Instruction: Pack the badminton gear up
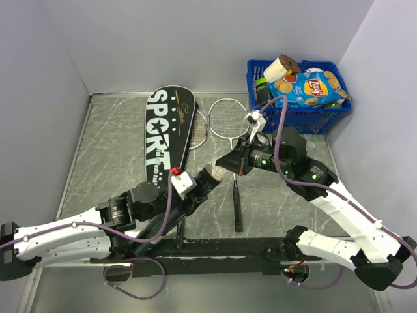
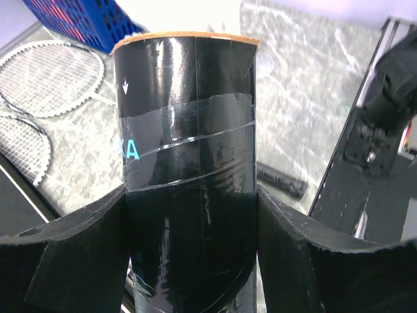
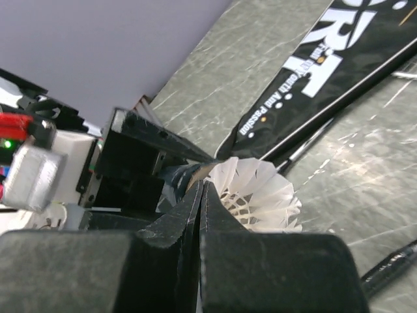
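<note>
Left end effector point(image 2: 192, 199) clamps the stiff, slick tube point(image 2: 189, 98) near its open end. Right end effector point(image 3: 201, 195), closed together, sits at the light shuttlecock point(image 3: 257, 192); feathers judged crushable.

- Two rackets point(image 1: 228, 119), their silver heads side by side at twelve o'clock on the table, the left head partly under the cover.
- One racket cover point(image 1: 168, 134), black with white "SPORT" lettering, at eleven o'clock.
- One black tube point(image 2: 189, 163) with teal print, at seven o'clock.
- One white feather shuttlecock point(image 3: 260, 192) in view, near the table's middle.
- One blue basket point(image 1: 306, 121), at two o'clock.
- Seemingly four snack packets point(image 1: 314, 88) in it; the heap overlaps too much for a sure count.
- Two robot arms point(image 1: 71, 235), at seven and five o'clock.
</note>
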